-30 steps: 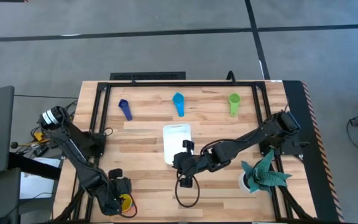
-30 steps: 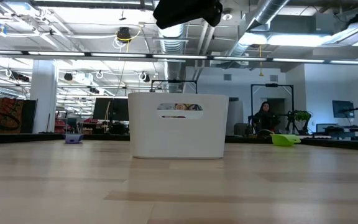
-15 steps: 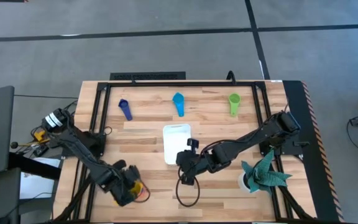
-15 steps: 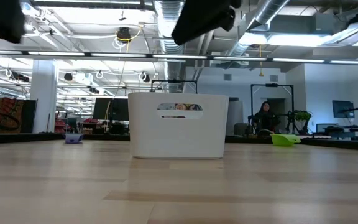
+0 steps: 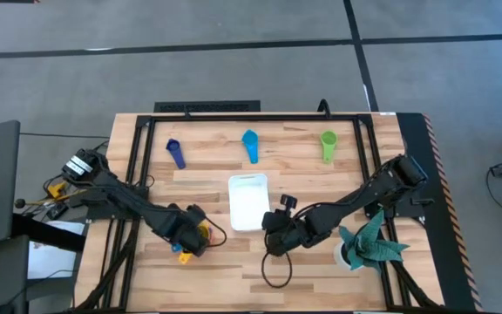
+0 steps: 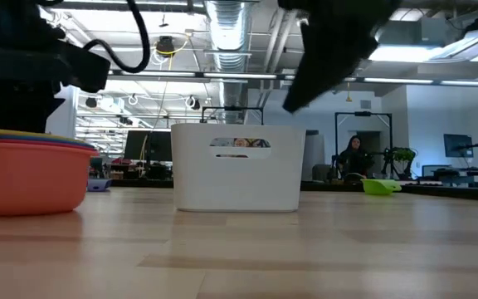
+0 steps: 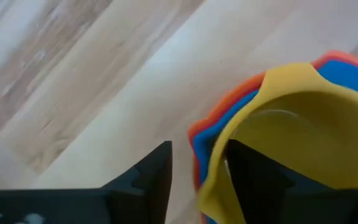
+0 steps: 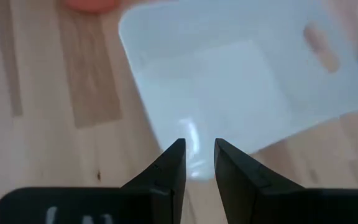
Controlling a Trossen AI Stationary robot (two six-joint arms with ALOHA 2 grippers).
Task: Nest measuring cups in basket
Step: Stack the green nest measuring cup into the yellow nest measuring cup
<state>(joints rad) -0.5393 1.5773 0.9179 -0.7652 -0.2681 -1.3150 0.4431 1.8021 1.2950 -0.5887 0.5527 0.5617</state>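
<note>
A nested stack of measuring cups [image 7: 278, 118], with red, orange and blue under yellow, is in my left gripper [image 7: 197, 171], which is part open around its rim at the table's near left [image 5: 196, 235]. In the low view the stack [image 6: 27, 174] shows at table level. The white basket [image 5: 249, 202] stands mid-table. My right gripper [image 8: 197, 155] hovers off its near right end, empty, with a narrow gap between its fingers. Dark blue [image 5: 175, 153], light blue [image 5: 250, 146] and green [image 5: 329, 146] cups lie along the far side. My left gripper straddles the stack's rim walls [image 7: 211, 155] on the side nearest the wrist. One finger [image 7: 253, 177] is inside the yellow cup and the other [image 7: 157, 174] is outside the stack. In the low view the red cup's bottom [image 6: 31, 208] looks level with the tabletop; whether it touches, I cannot tell.
A teal folded-paper plant [image 5: 369, 244] stands near the right edge, beside my right arm. A black cable loop [image 5: 274, 272] hangs from my right gripper. A black frame [image 5: 234, 118] borders the table. People and equipment show in the room behind.
My left gripper has carried the cup stack from the near left corner to the right and toward the basket, bringing it into the low view. My right gripper has drawn back a little toward the table's right, away from the basket's near end.
</note>
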